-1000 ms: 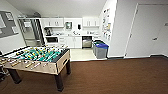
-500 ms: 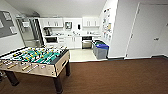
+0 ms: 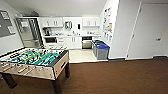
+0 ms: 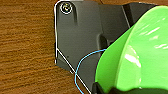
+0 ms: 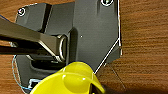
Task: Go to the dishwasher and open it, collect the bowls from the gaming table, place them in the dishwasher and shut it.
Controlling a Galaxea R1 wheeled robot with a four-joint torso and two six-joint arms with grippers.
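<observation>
Bowls number two: left hand [image 4: 105, 87] grips one green bowl [image 4: 135, 57]; right hand [image 5: 85, 87] one yellow bowl [image 5: 68, 80].

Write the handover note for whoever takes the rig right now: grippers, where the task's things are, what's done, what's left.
Left gripper: a lime green bowl sits at it, large in the left wrist view; the fingers are hard to make out.
Right gripper: a yellow bowl sits at it, same caveat.
Position: the robot stands on the brown floor, facing the kitchenette. The table-football table is near on the left.
Dishwasher: the silver-fronted unit under the far counter; too far to tell if it is open.
Bins stand on the right of the tiled way in.
Done: two bowls apparently collected.
Left: reach the dishwasher, load the bowls, close it.
</observation>
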